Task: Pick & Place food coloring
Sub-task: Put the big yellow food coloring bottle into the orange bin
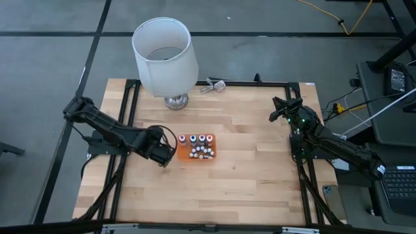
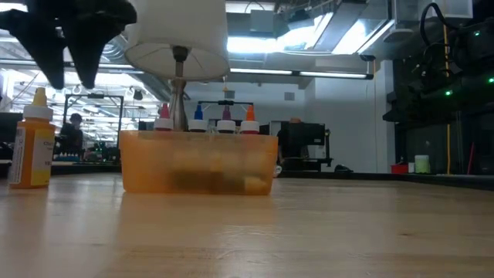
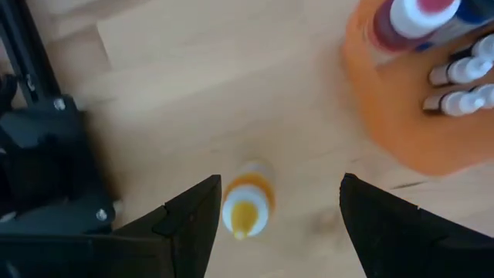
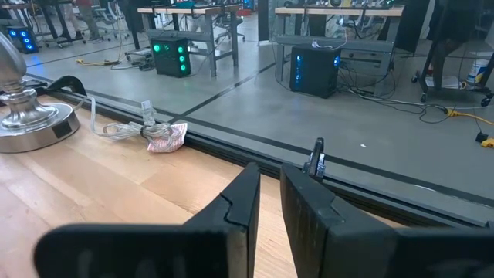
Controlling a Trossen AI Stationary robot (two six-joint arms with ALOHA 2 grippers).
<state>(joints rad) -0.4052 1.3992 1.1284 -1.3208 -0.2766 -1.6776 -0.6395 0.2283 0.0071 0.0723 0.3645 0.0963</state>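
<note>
High view: the orange tray [image 1: 197, 155] sits at the table's middle, in front of the lamp [image 1: 165, 57]. 4 capped bottles [image 1: 196, 139] stand in a row along the tray's lamp-side edge; a cluster of small white-capped ones [image 1: 202, 153] lies nearer the front — their count cannot be made out. The left gripper [image 1: 170, 148] is at the tray's left end and covers whatever is beneath it. The right gripper [image 1: 278, 109] waits well to the tray's right, near the table's edge.

Low view: the tray [image 2: 198, 161] is translucent, so its contents show only as dim shapes; 4 bottle tops [image 2: 207, 117] — pink, blue, purple, orange — rise behind its rim. An orange bottle [image 2: 32, 139] stands upright on the wood, left of the tray and apart from it. The left gripper [image 2: 73, 46] hangs above that bottle, clear of its cap, its upper part cut off.

Left wrist view: the 2 fingers [image 3: 187, 224] are spread apart with the orange bottle [image 3: 247, 204] between them, touching neither — released. The tray [image 3: 409, 123] is cut off at the frame's edge. No label can be read.

Right wrist view: the right gripper [image 4: 268, 202] has its fingers clenched near-together on nothing. The lamp base [image 4: 31, 116] and a bundled cord [image 4: 147, 131] lie beyond. No writing is legible.
</note>
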